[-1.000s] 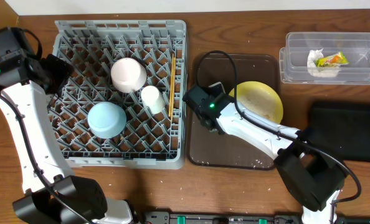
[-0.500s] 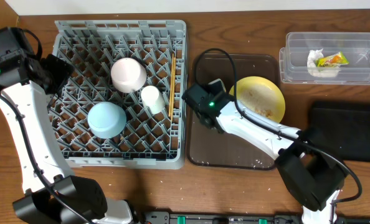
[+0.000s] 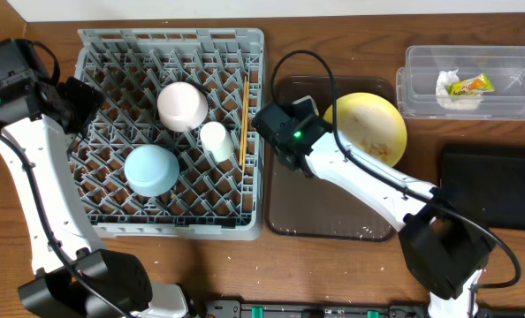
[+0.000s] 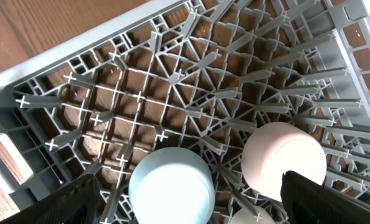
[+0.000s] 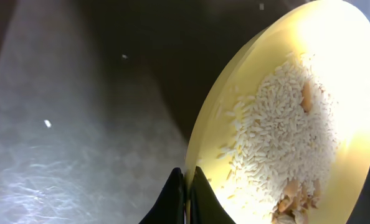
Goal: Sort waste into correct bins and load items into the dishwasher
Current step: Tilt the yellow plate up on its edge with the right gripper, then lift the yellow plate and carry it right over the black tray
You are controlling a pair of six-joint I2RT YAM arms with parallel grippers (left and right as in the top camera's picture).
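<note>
Below, brown tray (image 3: pixel 324 208) under yellow plate (image 3: pixel 369 110)

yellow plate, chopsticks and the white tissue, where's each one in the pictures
yellow plate (image 3: pixel 365 109): overhead view, bare upper part of its face.
chopsticks (image 3: pixel 244 115): overhead view, middle of the shafts.
white tissue (image 3: pixel 446 88): overhead view, middle of the crumple.

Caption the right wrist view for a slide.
Right hand grips the tilted yellow plate by its rim, rice crumbs on it, over the dark tray.
</note>
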